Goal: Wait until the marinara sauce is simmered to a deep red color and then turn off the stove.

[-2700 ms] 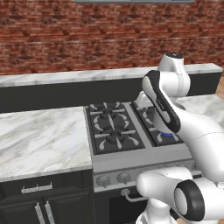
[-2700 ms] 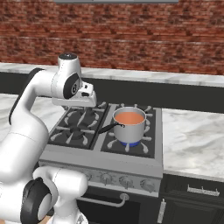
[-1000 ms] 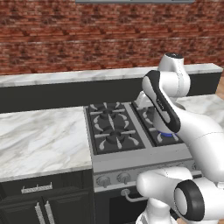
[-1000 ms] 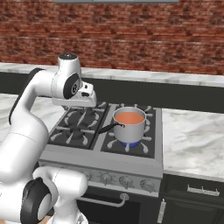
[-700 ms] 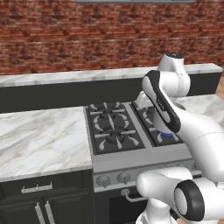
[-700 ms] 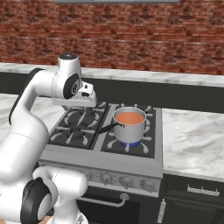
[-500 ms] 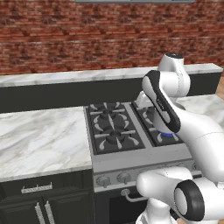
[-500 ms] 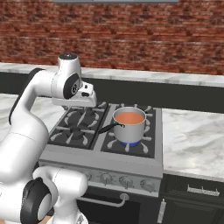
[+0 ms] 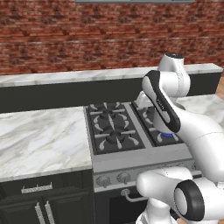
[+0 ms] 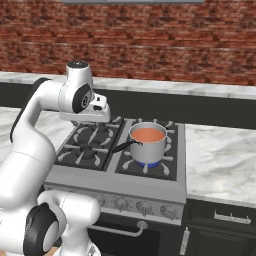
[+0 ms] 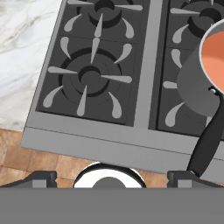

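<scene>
Gripper [image 11: 111,174] fingers stand fully apart at the bottom of the hand view and hold nothing; the hand hangs high over the front of the stove [image 10: 82,175], above the left burners, and I judge this is a waiting pose, because from there its camera looks down on the pan and touches nothing. Just beside the hand, toward the right burners, stands the saucepan [image 10: 147,146], a small steel pot sitting upright on the front right grate, and a blue flame [image 10: 148,164] shows under its base, so that burner is lit. The marinara sauce [image 10: 149,135] fills the pot from rim to rim with a flat round surface; its colour is an orange red, rather pale, and to my eye it is not yet the deep red that the task asks for, so waiting seems the right step now. The pan handle [image 10: 123,146] is the long part: it is dark, it runs from the pot wall outward to the left and a little toward the front edge of the range, so it points roughly at the arm side. The knobs [image 10: 144,208] sit in a row on the front panel below the grates, well below the hand, and I cannot tell which one belongs to the lit burner.
</scene>
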You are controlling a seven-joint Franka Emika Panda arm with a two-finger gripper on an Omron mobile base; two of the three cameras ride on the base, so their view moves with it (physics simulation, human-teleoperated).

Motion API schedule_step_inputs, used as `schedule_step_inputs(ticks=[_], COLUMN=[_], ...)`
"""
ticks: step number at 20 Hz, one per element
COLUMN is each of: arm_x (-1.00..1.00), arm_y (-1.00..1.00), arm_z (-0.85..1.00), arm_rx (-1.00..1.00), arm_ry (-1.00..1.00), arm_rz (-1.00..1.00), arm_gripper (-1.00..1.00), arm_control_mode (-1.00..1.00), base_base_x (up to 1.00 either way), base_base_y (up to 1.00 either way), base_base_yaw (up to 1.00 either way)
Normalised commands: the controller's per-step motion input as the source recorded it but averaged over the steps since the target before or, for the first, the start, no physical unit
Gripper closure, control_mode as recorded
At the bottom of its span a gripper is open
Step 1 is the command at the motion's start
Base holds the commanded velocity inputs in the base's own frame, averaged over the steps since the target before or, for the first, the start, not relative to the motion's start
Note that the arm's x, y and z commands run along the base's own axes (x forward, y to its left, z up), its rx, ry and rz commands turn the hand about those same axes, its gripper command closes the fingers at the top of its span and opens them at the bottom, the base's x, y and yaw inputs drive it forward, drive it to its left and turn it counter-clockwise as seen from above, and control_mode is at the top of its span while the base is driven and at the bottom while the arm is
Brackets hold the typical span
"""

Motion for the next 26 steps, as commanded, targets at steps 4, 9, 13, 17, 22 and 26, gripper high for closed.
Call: schedule_step_inputs(ticks=[4,9,13,17,22,26], arm_x=[0.0,0.0,0.0,0.0,0.0,0.0], arm_y=[0.0,0.0,0.0,0.0,0.0,0.0], arm_z=[0.0,0.0,0.0,0.0,0.0,0.0], arm_rx=[0.0,0.0,0.0,0.0,0.0,0.0], arm_ry=[0.0,0.0,0.0,0.0,0.0,0.0], arm_rz=[0.0,0.0,0.0,0.0,0.0,0.0], arm_gripper=[-1.0,-1.0,-1.0,-1.0,-1.0,-1.0], arm_control_mode=[-1.0,-1.0,-1.0,-1.0,-1.0,-1.0], base_base_x=[0.0,0.0,0.0,0.0,0.0,0.0], base_base_y=[0.0,0.0,0.0,0.0,0.0,0.0], base_base_yaw=[0.0,0.0,0.0,0.0,0.0,0.0])
